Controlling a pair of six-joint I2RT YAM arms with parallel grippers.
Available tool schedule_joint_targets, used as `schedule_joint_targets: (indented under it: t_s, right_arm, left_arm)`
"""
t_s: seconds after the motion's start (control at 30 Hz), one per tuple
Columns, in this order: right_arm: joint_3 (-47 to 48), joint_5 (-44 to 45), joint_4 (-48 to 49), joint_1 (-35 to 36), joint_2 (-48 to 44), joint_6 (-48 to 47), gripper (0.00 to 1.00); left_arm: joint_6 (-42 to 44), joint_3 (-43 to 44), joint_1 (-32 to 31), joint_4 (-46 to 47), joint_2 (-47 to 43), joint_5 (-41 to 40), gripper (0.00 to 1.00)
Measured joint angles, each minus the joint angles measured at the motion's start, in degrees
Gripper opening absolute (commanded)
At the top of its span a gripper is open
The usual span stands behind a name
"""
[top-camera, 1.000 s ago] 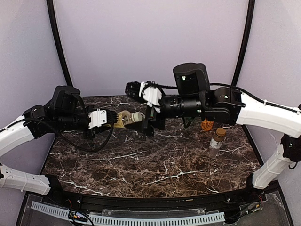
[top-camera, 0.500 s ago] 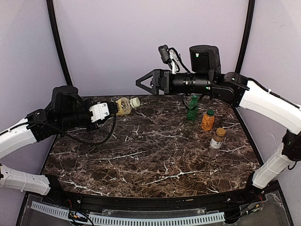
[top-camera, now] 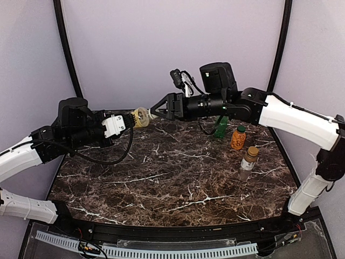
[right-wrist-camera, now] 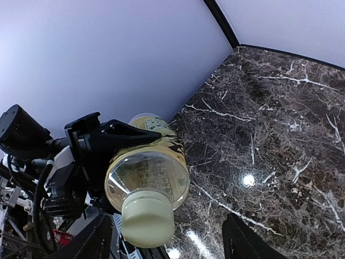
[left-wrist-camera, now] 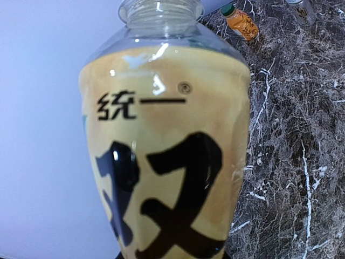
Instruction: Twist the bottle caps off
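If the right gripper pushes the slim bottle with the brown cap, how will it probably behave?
The slim bottle stands upright, tall over a narrow base, so a push near its cap would probably tip it. Once down, its round body may roll on the smooth marble table.

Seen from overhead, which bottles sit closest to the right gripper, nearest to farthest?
1. yellow-labelled bottle, at the tips of the right gripper, held by the left gripper.
2. green bottle, back right.
3. orange bottle, beside the green one.
4. slim clear bottle, farthest forward right.

Yellow-labelled clear bottle point(right-wrist-camera: 148, 172), cream cap point(right-wrist-camera: 146, 218), white-veined brown marble table point(top-camera: 161, 183)
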Motion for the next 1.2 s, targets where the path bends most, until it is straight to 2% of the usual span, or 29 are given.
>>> schedule_joint_targets:
  t_s: [0.27, 0.5, 0.6, 0.77, 0.9, 1.07, 1.2]
  right_arm:
    - [0.15, -2.25, 0.24, 0.00, 0.83, -0.15, 0.34]
    - [0.55, -4.44, 0.52, 0.02, 0.92, -0.63, 0.14]
    - [0.98, -5.46, 0.46, -0.13, 1.36, -1.51, 0.00]
    - [1.84, -7.50, 0.44, -0.44, 1.90, -4.57, 0.00]
    - [1.84, -9.11, 0.13, -0.37, 1.90, -11.72, 0.00]
    - [-2.34, -9.22, -0.90, 1.70, -0.22, -29.16, 0.00]
    - [-7.30, -5.33, -1.77, 5.46, -3.26, -45.59, 0.00]
  left_arm:
    - [0.37, 0.00, 0.00, 0.02, 0.00, -0.07, 0.28]
    - [1.09, 0.00, 0.00, 0.31, -0.02, -0.13, 0.28]
    - [1.44, 0.00, 0.00, 0.37, -0.17, -0.31, 0.28]
    - [1.73, -0.02, 0.00, 0.22, -0.79, -0.44, 0.27]
    - [1.68, 0.02, 0.00, -1.55, -1.46, 1.05, 0.27]
    - [1.20, 1.70, 0.09, -10.47, -1.84, 7.13, 0.27]
    - [1.03, 1.99, 0.00, -17.07, -1.95, 12.90, 0.26]
